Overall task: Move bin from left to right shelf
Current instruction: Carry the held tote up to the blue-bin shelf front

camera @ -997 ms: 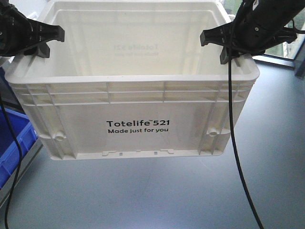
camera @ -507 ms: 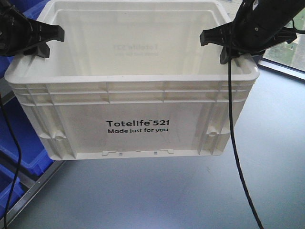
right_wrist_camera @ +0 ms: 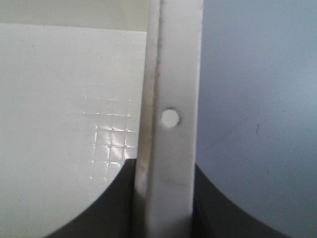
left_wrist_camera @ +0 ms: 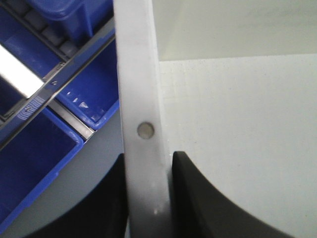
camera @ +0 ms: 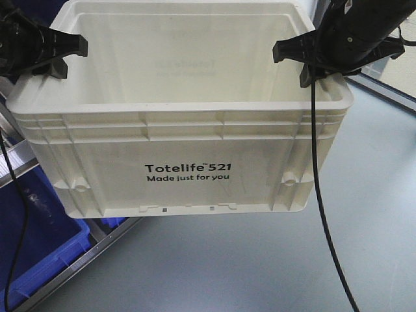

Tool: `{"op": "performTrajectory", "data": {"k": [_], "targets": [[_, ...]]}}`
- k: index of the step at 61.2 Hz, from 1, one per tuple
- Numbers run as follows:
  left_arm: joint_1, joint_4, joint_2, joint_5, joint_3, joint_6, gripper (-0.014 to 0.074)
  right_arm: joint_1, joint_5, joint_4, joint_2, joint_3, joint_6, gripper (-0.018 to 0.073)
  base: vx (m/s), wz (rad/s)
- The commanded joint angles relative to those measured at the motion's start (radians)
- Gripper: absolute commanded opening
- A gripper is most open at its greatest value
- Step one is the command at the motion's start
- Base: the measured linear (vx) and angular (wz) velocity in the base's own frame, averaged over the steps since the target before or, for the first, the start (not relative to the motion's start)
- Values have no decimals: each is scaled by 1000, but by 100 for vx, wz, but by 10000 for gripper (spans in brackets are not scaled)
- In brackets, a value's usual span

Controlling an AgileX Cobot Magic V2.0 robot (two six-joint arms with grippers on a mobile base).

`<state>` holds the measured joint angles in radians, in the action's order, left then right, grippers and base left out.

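Between the two arms, in the middle of the front view, the white bin (camera: 188,172) hangs level, its printed front wall facing the camera with the words "Totelife 521 Made just for you". It is empty inside.

The left gripper (camera: 70,57) sits on the bin's left rim. In the left wrist view its two dark fingers (left_wrist_camera: 198,198) are clenched on the rim (left_wrist_camera: 143,89), one inside the bin and one outside, both pressed against the plastic just below a small round hole (left_wrist_camera: 145,130).

The right gripper (camera: 292,65) grasps the opposite rim the same way. In the right wrist view its fingers (right_wrist_camera: 106,203) close on either side of the white rim (right_wrist_camera: 171,59), below a round hole (right_wrist_camera: 170,118).

A thin black cable (camera: 322,214) hangs from the right arm across the bin's right front corner.

Below the bin's left side lie blue bins (camera: 39,253) along a metal rail (camera: 97,250). Under the middle and right of the bin is plain grey floor (camera: 260,266).
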<state>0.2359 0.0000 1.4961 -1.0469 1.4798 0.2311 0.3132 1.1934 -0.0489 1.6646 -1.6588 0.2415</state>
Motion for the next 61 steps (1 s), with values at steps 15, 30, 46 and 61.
{"op": "performTrajectory", "data": {"k": [15, 30, 46, 61], "targets": [[0, 44, -55, 79, 35, -28, 99, -16, -77, -77, -58, -39, -6, 10, 9, 40], [0, 44, -55, 79, 35, -28, 99, -16, -77, -77, -58, -39, -6, 10, 3, 39], [0, 44, -55, 79, 35, -28, 99, -16, -77, -77, -58, -39, -6, 10, 0, 40], [0, 44, -55, 79, 35, -28, 99, -16, -77, -77, -58, -39, -6, 10, -2, 40]]}}
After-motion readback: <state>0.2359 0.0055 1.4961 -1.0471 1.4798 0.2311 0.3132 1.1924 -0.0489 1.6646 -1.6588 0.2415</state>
